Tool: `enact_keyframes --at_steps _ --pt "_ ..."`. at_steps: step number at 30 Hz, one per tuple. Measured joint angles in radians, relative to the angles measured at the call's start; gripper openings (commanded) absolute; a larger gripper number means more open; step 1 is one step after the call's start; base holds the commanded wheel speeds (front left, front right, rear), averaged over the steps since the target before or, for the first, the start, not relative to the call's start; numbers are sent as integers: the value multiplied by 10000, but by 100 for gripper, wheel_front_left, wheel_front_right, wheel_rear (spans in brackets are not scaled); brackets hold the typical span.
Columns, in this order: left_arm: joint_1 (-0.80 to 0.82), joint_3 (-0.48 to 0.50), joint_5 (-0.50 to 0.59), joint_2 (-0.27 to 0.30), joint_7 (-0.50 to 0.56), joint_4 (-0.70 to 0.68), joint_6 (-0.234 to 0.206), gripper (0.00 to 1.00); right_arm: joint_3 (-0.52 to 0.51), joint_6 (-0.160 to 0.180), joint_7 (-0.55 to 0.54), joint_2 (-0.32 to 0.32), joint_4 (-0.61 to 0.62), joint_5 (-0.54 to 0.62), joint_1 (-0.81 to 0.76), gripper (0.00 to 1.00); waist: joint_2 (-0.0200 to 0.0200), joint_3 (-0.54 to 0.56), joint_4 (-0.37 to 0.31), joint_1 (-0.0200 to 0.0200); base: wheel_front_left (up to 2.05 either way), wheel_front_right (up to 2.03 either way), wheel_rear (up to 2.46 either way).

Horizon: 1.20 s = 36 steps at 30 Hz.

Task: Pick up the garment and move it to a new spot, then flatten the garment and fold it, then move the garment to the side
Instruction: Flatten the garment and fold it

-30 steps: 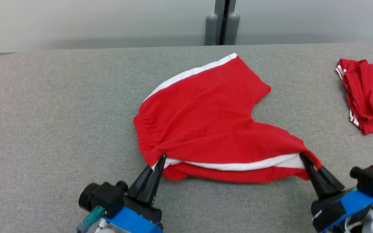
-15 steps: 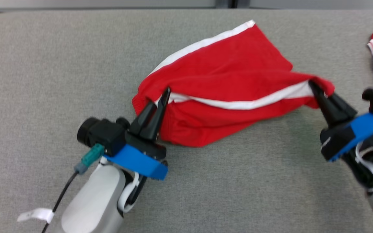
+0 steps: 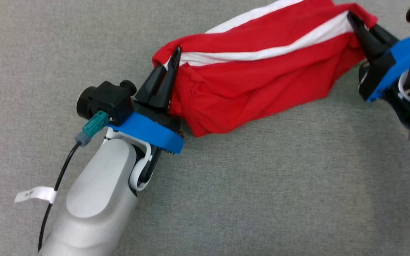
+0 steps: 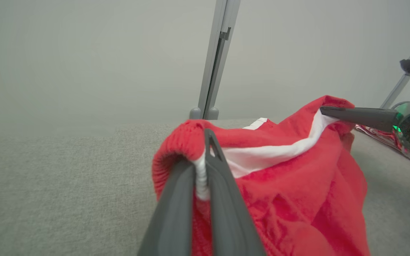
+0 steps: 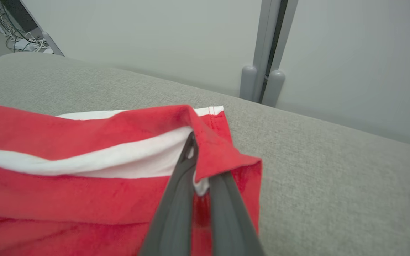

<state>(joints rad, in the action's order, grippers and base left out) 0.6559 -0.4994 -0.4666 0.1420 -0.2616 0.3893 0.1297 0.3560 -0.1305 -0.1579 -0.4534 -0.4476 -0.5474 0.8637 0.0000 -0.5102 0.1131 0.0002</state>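
The pale left forearm (image 3: 94, 199) rises from the near edge of the grey worktop (image 3: 262, 185) and slants up toward the near left corner of the red garment (image 3: 262, 74). A black cable (image 3: 59, 177) with a white tag (image 3: 34, 194) runs along its outer side to a green plug (image 3: 93, 124). Past the wrist sit a blue bracket (image 3: 148, 129) and the black wrist camera (image 3: 103, 103), both just short of the garment's left end.

The left hand (image 3: 175, 57) points away from the robot. Its two dark fingers are pressed together on the garment's gathered waistband corner, where a white stripe (image 3: 262, 55) starts. In the left wrist view the left hand (image 4: 205, 149) pinches red and white cloth between the fingers, with the waistband rolled over the tips.

The garment stretches from that grip to the right. Its white stripe is drawn taut along the top and loose red cloth sags below it toward the worktop.

At the garment's right end the right hand (image 3: 352, 17) comes in from the right, tilted up and leftward. It is closed on the hem corner. In the right wrist view the right hand (image 5: 192, 142) has the red hem folded over its tips.

Beyond the garment, its far leg lies flat on the worktop. Behind that stands a grey post (image 5: 265, 53) against a pale wall (image 5: 137, 35).
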Motion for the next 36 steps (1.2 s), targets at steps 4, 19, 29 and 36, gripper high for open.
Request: enact_keyframes --at_steps 4,19,29,36 --pt "270 113 19 -190 0 205 0 0 362 0 67 176 -930 -25 925 0 0 -290 176 0 0 0 0" --pt "-173 681 384 -525 0 654 0 100 1584 0 1693 433 -2955 -512 1639 100 0 -44 182 -1 0 0 0" --pt "-2276 2153 1185 -518 0 -988 -121 100 2034 0 2591 -357 -3093 -1045 401 100 0 797 202 -3 0 0 0" --pt "-3299 3578 1720 -581 0 -2297 -477 100 2017 0 2690 -570 -3411 -1233 64 100 0 1047 413 -4 0 0 0"
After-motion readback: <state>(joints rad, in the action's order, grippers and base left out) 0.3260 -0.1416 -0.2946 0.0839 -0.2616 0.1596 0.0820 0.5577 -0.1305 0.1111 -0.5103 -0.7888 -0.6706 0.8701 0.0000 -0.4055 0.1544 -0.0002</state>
